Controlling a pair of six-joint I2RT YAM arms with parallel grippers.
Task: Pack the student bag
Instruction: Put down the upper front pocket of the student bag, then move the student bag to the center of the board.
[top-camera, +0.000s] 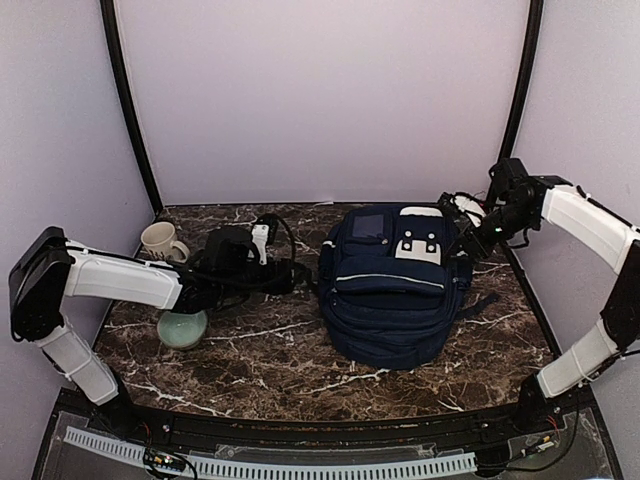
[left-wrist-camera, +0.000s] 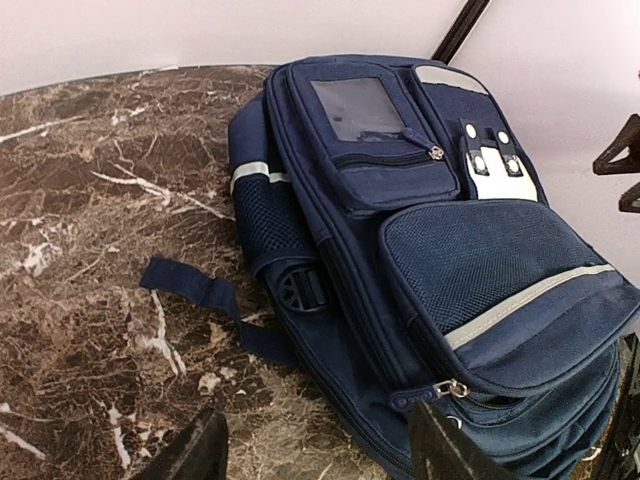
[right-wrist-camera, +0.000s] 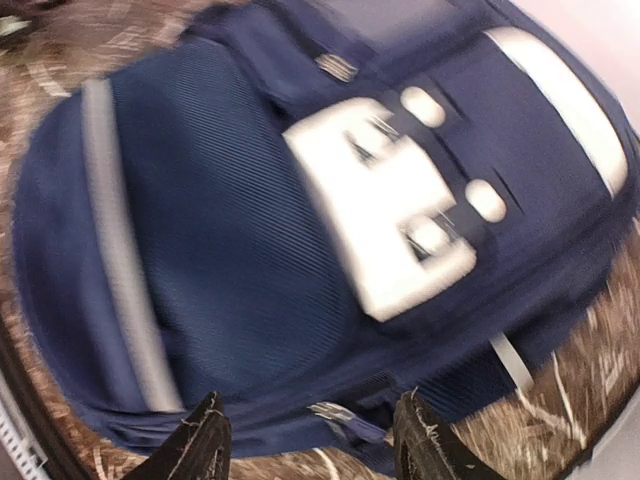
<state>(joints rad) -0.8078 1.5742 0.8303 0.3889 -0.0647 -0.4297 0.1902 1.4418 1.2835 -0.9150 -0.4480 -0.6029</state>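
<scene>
**A:** Entry one: student bag (top-camera: 392, 290). Where is it?

**B:** Right of centre on the marble table (top-camera: 270, 365). It lies flat, pockets up. The long axis runs near to far, with the white patches at the far end.

**A:** Right gripper (right-wrist-camera: 310, 447)?

**B:** Fingers spread, nothing between them. It hovers at the bag's far right corner, with the bag's top directly below and ahead. I judge this the nearer arm.

**A:** Left gripper (left-wrist-camera: 325, 452)?

**B:** Fingers spread, empty. It stands left of the bag, apart from it, and faces the bag's left flank and loose strap.

**A:** Main opening?

**B:** Cannot tell. The front pockets look zipped.
</scene>
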